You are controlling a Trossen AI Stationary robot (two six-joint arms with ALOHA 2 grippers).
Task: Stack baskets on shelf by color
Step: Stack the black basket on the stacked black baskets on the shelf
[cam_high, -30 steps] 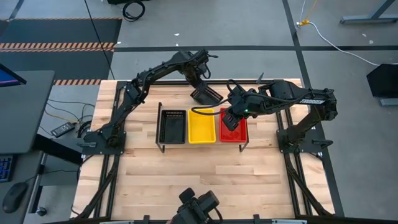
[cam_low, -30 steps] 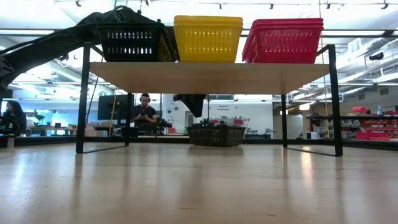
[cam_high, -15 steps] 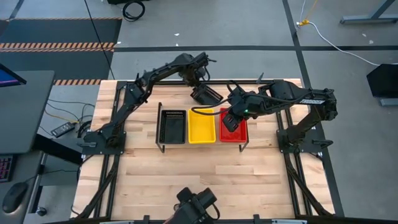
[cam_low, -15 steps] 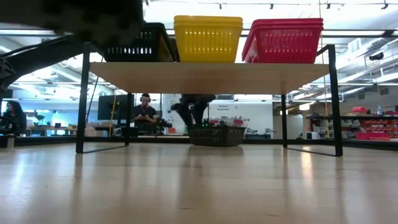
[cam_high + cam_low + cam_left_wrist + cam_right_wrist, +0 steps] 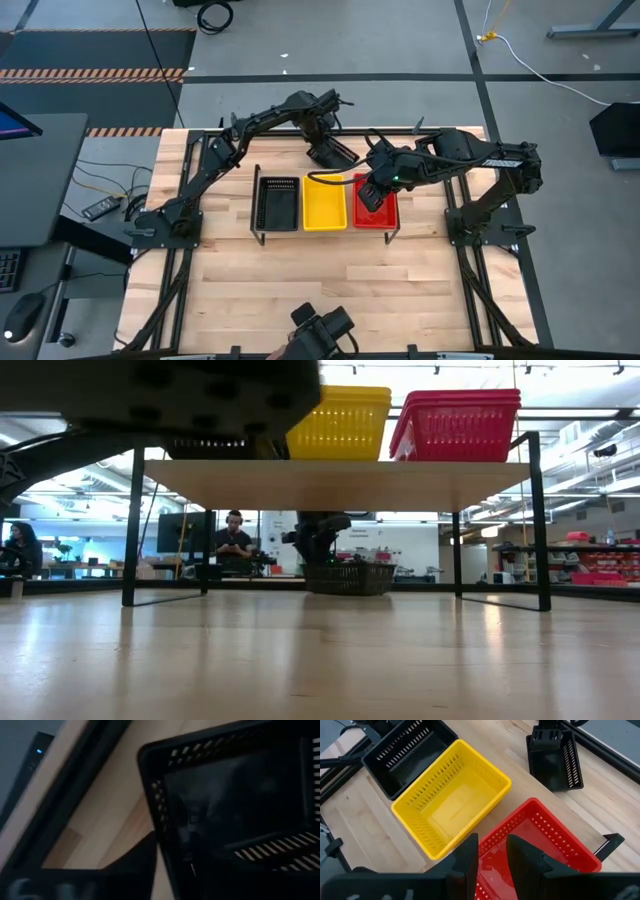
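Observation:
The shelf (image 5: 262, 236) (image 5: 340, 484) carries a black basket (image 5: 277, 203), a yellow basket (image 5: 324, 203) (image 5: 345, 422) and a red basket (image 5: 386, 212) (image 5: 455, 422), side by side. A loose black basket (image 5: 332, 152) (image 5: 348, 577) (image 5: 557, 762) stands on the table behind the shelf. My left gripper (image 5: 322, 128) (image 5: 318, 545) is at this basket's far end, closing; in the left wrist view the end wall (image 5: 162, 820) runs up beside one finger (image 5: 132, 870). My right gripper (image 5: 370, 195) (image 5: 493, 852) is part open above the red basket (image 5: 545, 840). My right gripper holds nothing. The fingers come from above, pointing down. The basket rests on the shelf. I cannot tell whether my left gripper touches the loose black basket.
A dark blurred object (image 5: 170, 390) close to the low camera covers the shelf's black basket in that view. Bare tabletop (image 5: 330, 280) lies in front of the shelf. A person (image 5: 235, 540) sits in the room beyond the table.
My left gripper has come down at the far end of the loose black basket. That basket has stayed in place. A dark blurred shape has moved in across the upper left of the low view.

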